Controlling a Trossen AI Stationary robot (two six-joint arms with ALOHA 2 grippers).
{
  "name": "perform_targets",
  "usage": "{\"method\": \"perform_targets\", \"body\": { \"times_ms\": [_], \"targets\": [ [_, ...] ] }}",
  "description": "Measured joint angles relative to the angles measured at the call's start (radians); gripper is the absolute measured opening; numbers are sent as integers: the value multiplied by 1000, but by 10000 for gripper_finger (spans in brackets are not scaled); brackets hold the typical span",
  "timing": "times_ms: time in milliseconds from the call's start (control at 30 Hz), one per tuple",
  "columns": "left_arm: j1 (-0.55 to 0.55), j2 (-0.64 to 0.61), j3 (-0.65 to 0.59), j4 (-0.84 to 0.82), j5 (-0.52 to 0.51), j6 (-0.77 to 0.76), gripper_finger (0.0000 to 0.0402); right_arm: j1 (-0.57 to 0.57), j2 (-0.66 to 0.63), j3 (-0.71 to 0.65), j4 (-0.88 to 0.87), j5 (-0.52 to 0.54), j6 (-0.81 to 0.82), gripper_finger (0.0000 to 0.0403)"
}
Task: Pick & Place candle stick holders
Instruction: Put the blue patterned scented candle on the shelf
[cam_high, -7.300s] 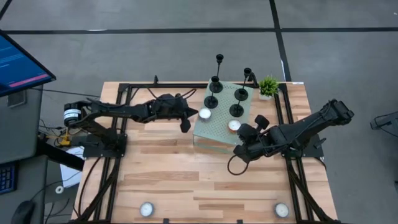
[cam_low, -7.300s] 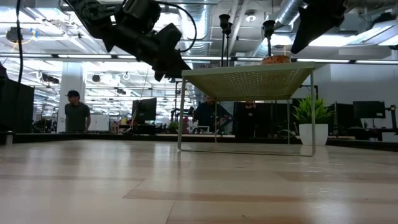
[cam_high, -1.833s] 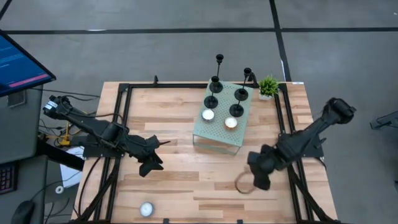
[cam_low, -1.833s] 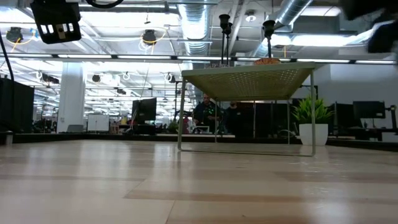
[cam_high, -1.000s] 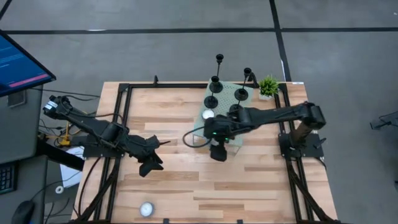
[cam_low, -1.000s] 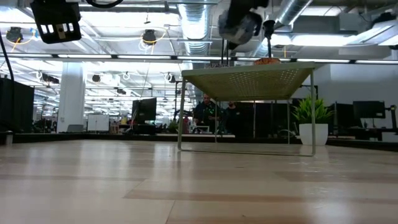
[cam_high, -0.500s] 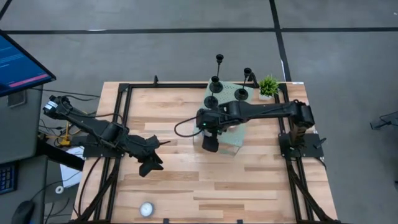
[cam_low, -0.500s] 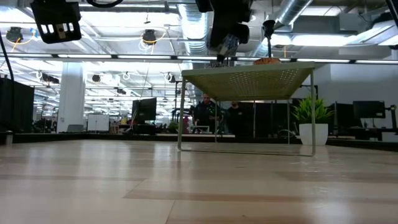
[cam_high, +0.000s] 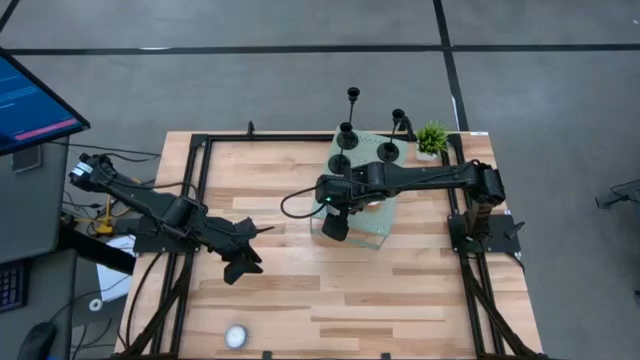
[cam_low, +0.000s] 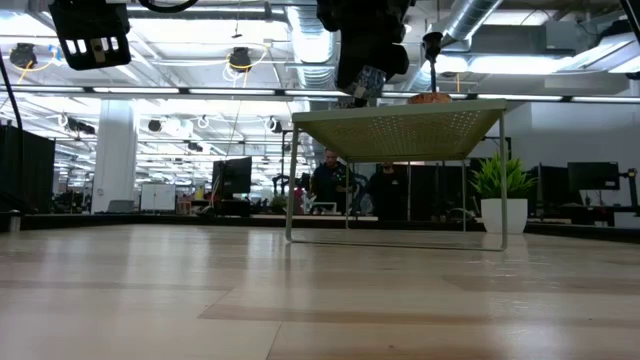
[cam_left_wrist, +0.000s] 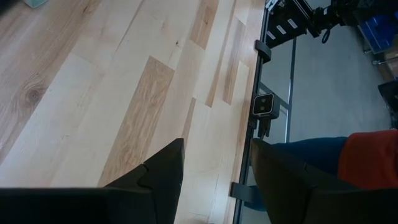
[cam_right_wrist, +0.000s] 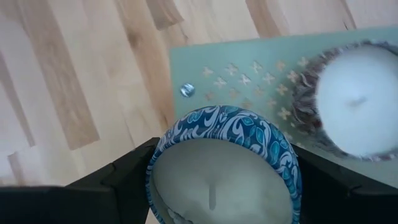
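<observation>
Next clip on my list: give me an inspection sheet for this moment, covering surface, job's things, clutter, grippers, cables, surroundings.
Surface: wooden table carrying a pale green perforated stand at its far side.
Job's things: black candle stick holders upright at the stand's far edge; none held.
Clutter: white tealight near the table's front edge; green potted plant beside the stand; a second candle already on the stand.
Grippers: right gripper over the stand's near-left corner, shut on a blue-patterned candle; left gripper open, empty, over the table's left front.
Cables: black cable looping by the right arm's wrist.
Surroundings: monitor at left; people in the room behind.
</observation>
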Motion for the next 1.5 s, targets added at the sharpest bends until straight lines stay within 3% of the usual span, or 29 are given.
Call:
{"method": "perform_targets", "body": {
  "times_ms": [700,1133,1500],
  "targets": [
    [0,-1,0,8,0,-4,184,-14,61,11,15,0,-7,289],
    [0,-2,0,14,0,-1,184,-19,57,15,-5,0,-20,364],
    [0,-2,0,18,0,-6,184,32,43,205,-199,21,-89,345]
  ]
}}
